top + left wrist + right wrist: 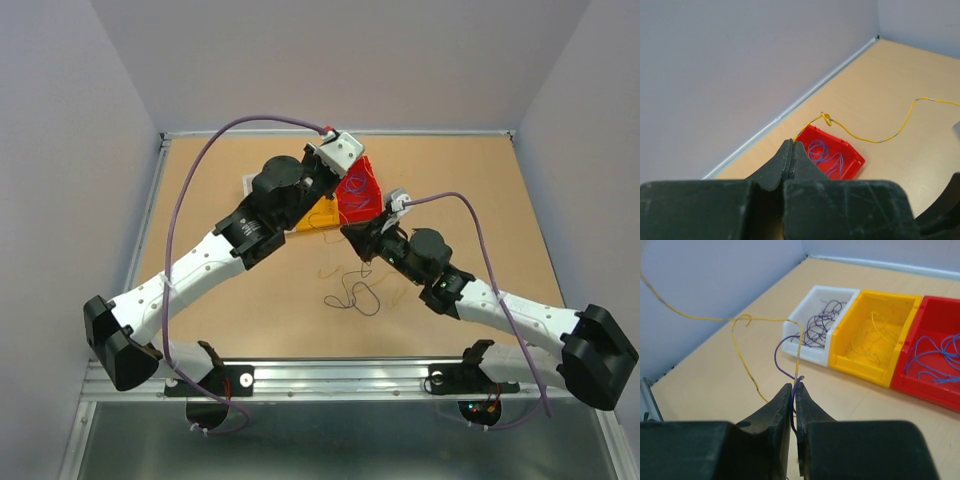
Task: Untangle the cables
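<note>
Scuffed black plastic, the right hand (793,386) is pinched closed on a hair-thin purple wire (776,357) and a yellow wire (735,320). The left hand (791,145), also closed, grips the knotted yellow wire near the glossy red bin (925,390). Sorted strands fill the white bin (805,347), yellow bin (860,367) and red bin. Dark loose cables (352,295) loop on the tan desk (250,310), with open desk around them.
</note>
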`<state>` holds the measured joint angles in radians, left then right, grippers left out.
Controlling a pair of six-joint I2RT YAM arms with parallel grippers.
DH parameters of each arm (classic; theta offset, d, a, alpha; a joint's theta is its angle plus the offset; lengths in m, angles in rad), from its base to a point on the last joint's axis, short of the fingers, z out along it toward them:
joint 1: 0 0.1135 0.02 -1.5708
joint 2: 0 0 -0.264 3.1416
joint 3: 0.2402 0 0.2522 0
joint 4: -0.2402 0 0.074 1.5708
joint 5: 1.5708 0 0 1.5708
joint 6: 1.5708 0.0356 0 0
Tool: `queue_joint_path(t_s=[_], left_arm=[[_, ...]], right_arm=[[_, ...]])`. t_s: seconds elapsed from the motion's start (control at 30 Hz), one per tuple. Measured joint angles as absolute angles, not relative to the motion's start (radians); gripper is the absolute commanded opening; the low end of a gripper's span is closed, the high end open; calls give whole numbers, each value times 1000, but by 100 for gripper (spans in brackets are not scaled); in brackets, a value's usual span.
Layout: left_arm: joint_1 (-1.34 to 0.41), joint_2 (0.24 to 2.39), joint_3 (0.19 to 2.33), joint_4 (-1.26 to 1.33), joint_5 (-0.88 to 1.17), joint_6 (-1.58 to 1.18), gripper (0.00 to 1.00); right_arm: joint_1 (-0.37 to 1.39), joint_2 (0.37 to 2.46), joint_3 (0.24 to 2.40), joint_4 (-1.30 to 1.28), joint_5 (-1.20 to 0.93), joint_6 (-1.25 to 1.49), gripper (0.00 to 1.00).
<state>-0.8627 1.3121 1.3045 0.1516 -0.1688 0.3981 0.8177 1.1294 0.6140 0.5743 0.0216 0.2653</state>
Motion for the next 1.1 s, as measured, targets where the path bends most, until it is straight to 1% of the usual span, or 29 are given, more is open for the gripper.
queue_joint_path(t_s=[0.07,0.13,0.2,0.23,0.27,0.3,0.33,0.4,0.43,0.47,0.57,0.63,0.73,0.77,0.83,0.87,0.97,1.03,1.07,1.1], left_arm=[[-863,1313,1353,134,-162,394,0],[-863,1316,1415,106,-170,395,0],[-865,1354,1571,63,-224,404,0],[-864,1404,1727,0,-274,419,0],[-863,1454,1853,-10,-315,424,0],[-858,1563,2109,-22,-383,432,0],[-850,1586,2175,-24,-398,433,0],[-823,1712,2516,-54,-484,461,0],[-811,1715,2548,23,-532,480,0],[-803,1662,2487,61,-559,493,0],[-797,1402,2170,163,-629,533,0],[-797,1326,2074,196,-649,535,0],[-796,1237,1965,258,-649,524,0],[-796,1225,1930,273,-639,520,0],[-796,1219,1855,295,-614,505,0],[-796,1231,1809,292,-598,496,0],[-796,1279,1742,292,-585,485,0],[-796,1341,1689,283,-569,477,0],[-796,1365,1661,277,-559,473,0],[-795,1384,1636,266,-551,469,0]], right_arm=[[818,1149,614,561,20,265,13],[818,1179,613,552,19,269,18],[818,1219,603,582,35,286,23],[818,1257,585,605,50,309,23],[818,1304,570,621,68,327,21],[818,1374,558,641,104,361,15],[818,1454,558,636,136,395,12],[818,1574,558,610,180,434,9],[817,1661,558,585,204,465,10],[816,1694,560,619,225,496,12],[815,1699,568,618,241,539,17],[814,1697,568,619,243,558,17],[814,1682,557,618,251,573,22],[814,1668,547,616,255,573,30],[814,1633,530,613,259,571,36],[814,1606,519,609,263,572,47],[814,1488,490,615,279,559,66],[814,1418,473,622,291,548,71],[813,1391,465,625,299,544,76],[813,1368,457,629,304,540,78]])
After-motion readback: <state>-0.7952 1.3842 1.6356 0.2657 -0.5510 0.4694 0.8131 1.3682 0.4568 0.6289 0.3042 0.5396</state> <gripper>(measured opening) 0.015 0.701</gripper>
